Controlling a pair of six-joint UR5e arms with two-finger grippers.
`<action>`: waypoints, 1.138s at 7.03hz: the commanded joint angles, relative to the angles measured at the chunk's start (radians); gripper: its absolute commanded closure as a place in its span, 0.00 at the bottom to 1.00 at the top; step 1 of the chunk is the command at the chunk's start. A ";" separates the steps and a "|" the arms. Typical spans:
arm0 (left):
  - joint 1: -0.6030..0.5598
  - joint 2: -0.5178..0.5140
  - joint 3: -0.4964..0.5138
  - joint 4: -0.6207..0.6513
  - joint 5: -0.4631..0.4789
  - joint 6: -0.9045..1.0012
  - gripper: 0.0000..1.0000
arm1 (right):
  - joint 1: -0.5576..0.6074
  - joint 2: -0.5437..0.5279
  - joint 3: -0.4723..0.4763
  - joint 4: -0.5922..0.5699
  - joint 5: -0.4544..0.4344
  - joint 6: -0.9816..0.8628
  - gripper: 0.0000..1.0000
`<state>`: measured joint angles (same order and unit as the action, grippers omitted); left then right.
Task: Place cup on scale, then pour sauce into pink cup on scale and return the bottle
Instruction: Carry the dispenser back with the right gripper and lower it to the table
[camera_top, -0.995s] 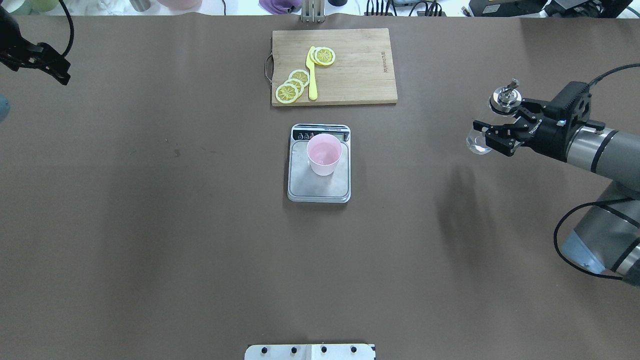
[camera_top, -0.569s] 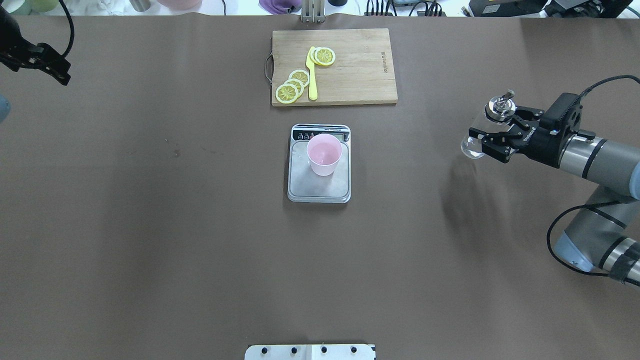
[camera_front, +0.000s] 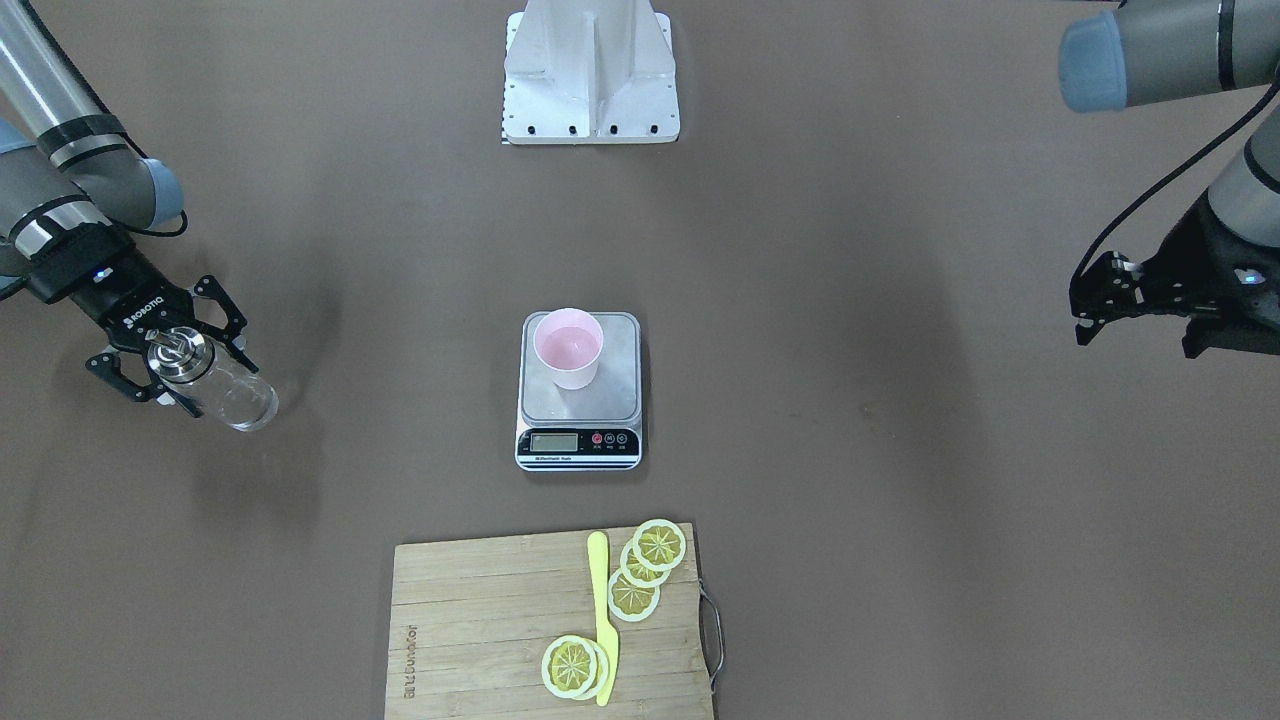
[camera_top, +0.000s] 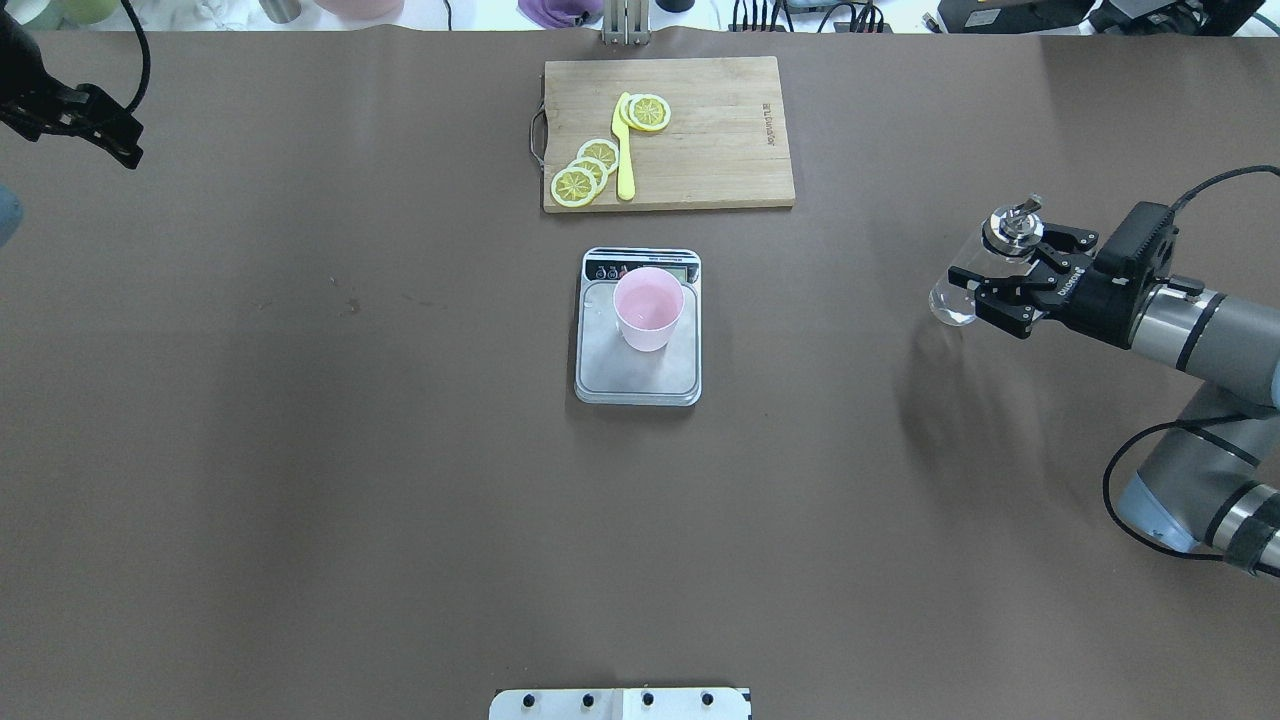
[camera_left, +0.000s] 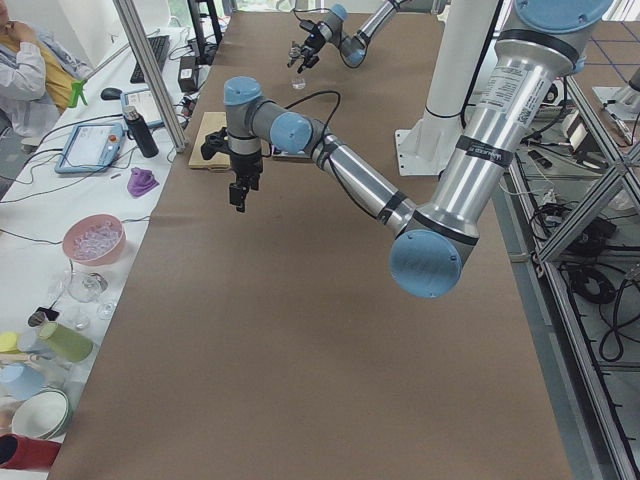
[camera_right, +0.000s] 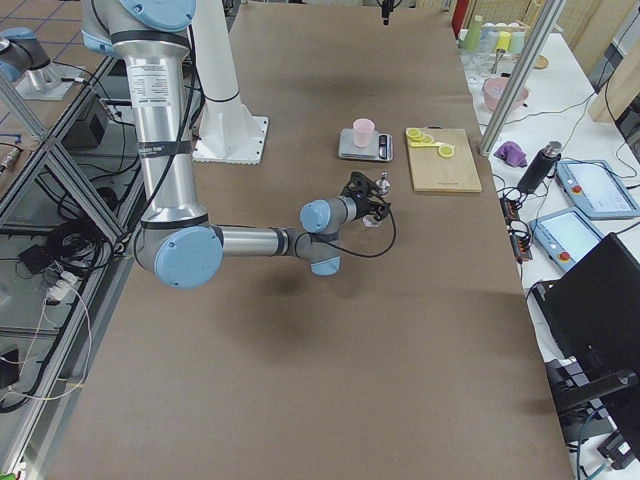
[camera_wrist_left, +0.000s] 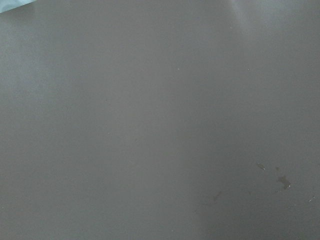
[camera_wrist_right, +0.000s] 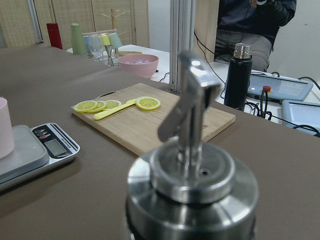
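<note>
The pale pink cup (camera_top: 648, 305) (camera_front: 568, 348) stands upright on the silver scale (camera_top: 640, 375) (camera_front: 580, 405) at the table's middle. My right gripper (camera_top: 1000, 265) (camera_front: 180, 352) is shut on the clear glass bottle (camera_top: 962, 288) (camera_front: 238, 402), far to the scale's right. The bottle is upright with its base at or just above the table. Its silver spout cap (camera_wrist_right: 192, 185) fills the right wrist view. My left gripper (camera_top: 128, 152) (camera_front: 1082, 315) is open and empty, high over the table's far left corner. The sauce cannot be made out.
A wooden cutting board (camera_top: 720, 150) with several lemon slices (camera_top: 585, 172) and a yellow knife (camera_top: 625, 150) lies beyond the scale. The robot's base plate (camera_top: 620, 703) is at the near edge. Operators' things sit off the table's far edge.
My right gripper has carried the bottle lower and slightly nearer to the robot. The cup, the scale and my left arm have kept their places.
</note>
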<state>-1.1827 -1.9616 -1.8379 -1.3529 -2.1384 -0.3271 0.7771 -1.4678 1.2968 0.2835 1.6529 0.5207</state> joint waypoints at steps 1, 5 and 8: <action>0.000 -0.002 0.000 0.000 0.000 -0.001 0.03 | -0.022 0.009 -0.150 0.187 -0.031 -0.019 1.00; 0.000 -0.002 -0.001 0.000 0.000 -0.001 0.02 | -0.027 0.009 -0.145 0.215 -0.032 -0.061 0.01; 0.000 -0.003 -0.003 0.001 0.000 -0.003 0.03 | -0.024 0.003 -0.142 0.217 -0.021 -0.070 0.00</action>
<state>-1.1827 -1.9640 -1.8396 -1.3526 -2.1384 -0.3287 0.7506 -1.4600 1.1521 0.4990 1.6276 0.4499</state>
